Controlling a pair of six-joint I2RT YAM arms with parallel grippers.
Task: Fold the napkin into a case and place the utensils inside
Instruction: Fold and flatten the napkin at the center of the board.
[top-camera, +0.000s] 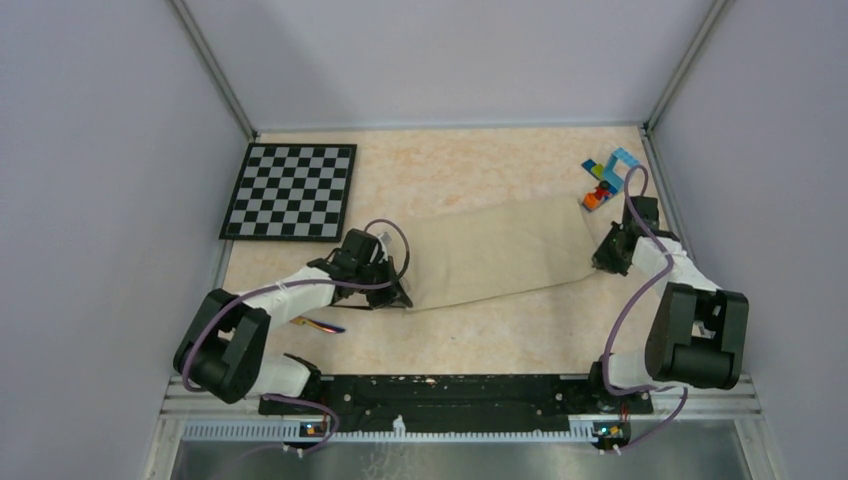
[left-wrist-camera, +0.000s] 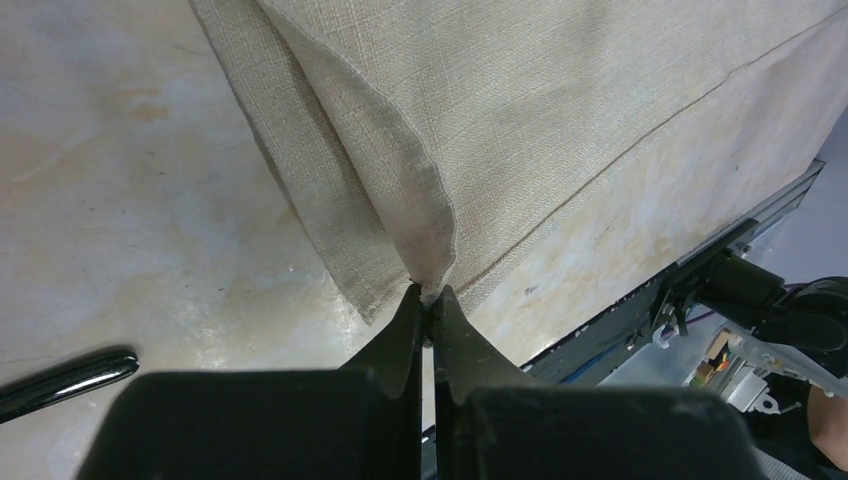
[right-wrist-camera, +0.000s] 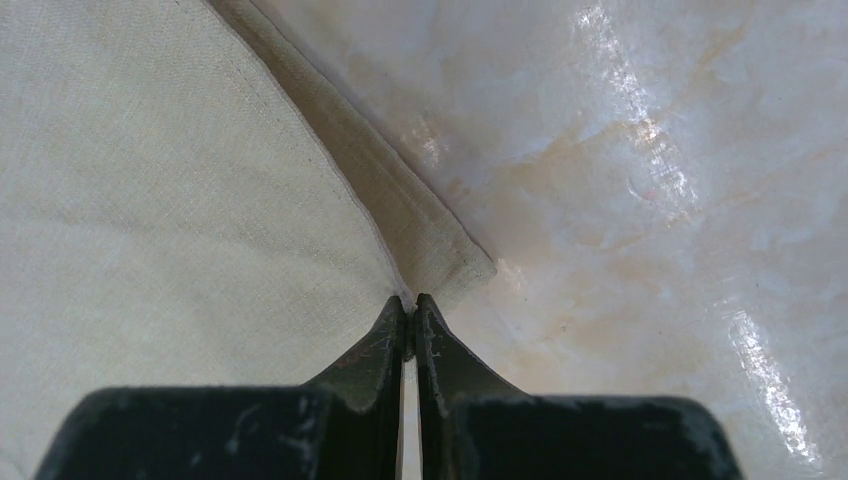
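The cream-beige napkin (top-camera: 500, 250) lies folded in a wide band across the middle of the table. My left gripper (top-camera: 400, 292) is shut on its near left corner; in the left wrist view the gripper (left-wrist-camera: 428, 292) pinches the top layer of the napkin (left-wrist-camera: 560, 100), lifted off the lower layer. My right gripper (top-camera: 603, 262) is shut on the right corner; in the right wrist view the gripper (right-wrist-camera: 411, 300) nips the napkin (right-wrist-camera: 150, 200) edge. A dark utensil (left-wrist-camera: 65, 380) lies on the table at my left; a rainbow-tinted utensil (top-camera: 322, 325) shows under the left arm.
The black-and-white chequered board (top-camera: 292, 190) lies at the back left. Small coloured toy bricks (top-camera: 606, 182) sit at the back right, close behind my right gripper. Grey walls close in the table on three sides. The black base rail (top-camera: 450, 392) runs along the near edge.
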